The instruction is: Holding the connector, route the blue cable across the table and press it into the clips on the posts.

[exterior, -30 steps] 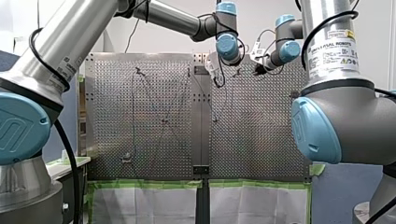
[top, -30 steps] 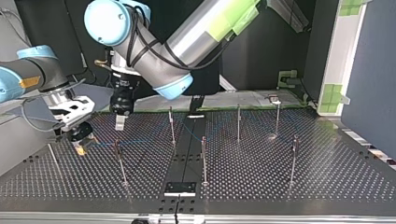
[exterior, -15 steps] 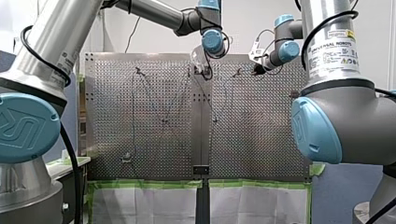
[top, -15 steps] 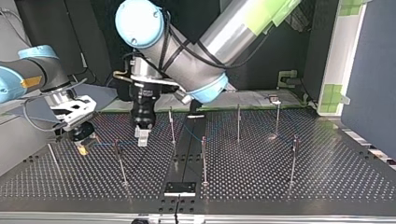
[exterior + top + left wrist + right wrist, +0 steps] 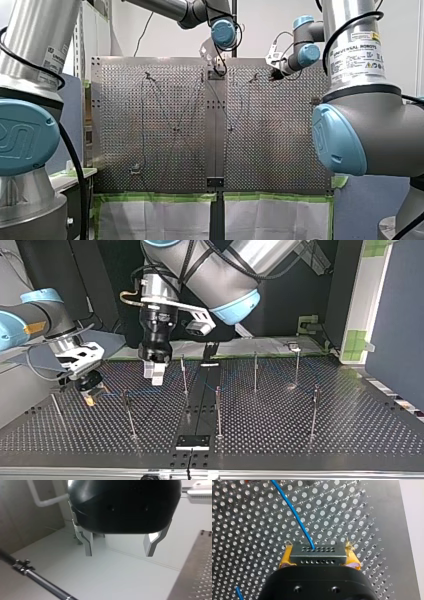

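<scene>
My right gripper (image 5: 318, 552) is shut with its yellow pads on the grey connector (image 5: 312, 558), low over the perforated table. The blue cable (image 5: 294, 515) leaves the connector's front and runs away across the holes. In the top view my right gripper (image 5: 89, 390) sits at the left, and the cable (image 5: 137, 391) leads from it past a thin post (image 5: 128, 410). My left gripper (image 5: 155, 374) hangs above the table between that post and another post (image 5: 184, 372). In the left wrist view it (image 5: 120, 552) stands open and holds nothing.
Several thin clip posts stand across the table (image 5: 310, 450), among them ones at the top view's middle (image 5: 218, 407) and right (image 5: 315, 407). A black strip (image 5: 197, 410) runs down the table's centre. Another post (image 5: 45, 585) shows beside my left gripper.
My left arm has swung away from my right gripper toward the top view's middle, then lifted higher above the table. My right arm and the connector have stayed put.
</scene>
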{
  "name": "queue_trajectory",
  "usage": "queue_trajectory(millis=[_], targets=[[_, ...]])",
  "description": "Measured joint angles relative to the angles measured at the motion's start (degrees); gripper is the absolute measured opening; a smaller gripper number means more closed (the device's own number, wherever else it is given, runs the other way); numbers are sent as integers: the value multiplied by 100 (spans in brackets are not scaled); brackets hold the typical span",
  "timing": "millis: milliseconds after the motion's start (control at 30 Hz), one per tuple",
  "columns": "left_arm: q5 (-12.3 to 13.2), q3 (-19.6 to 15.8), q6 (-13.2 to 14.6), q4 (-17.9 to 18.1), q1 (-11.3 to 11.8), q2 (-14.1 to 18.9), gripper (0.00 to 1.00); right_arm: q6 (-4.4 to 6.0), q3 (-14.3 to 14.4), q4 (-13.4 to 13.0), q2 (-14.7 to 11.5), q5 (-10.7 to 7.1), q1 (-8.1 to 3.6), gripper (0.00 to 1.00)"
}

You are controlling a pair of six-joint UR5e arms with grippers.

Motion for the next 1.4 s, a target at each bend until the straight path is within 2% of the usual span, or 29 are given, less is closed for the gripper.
queue_trajectory(millis=[100, 233, 600, 900, 1100, 1400], targets=[[3, -155, -75, 154, 18, 122, 100, 0, 0, 1, -1, 2, 9, 0], [12, -364, -181, 363, -16, 45, 100, 0, 0, 1, -2, 2, 2, 0], [19, -916, -384, 917, -133, -479, 100, 0, 1, 1, 0, -1, -10, 0], [-34, -1383, -426, 1379, -148, -926, 100, 0, -1, 1, 1, -1, 8, 0], [-236, -1675, -554, 1675, -147, -989, 100, 0, -1, 1, 1, -1, 8, 0], [-339, -2128, -626, 2126, -143, -993, 100, 0, 0, 1, 3, -1, -11, 0]])
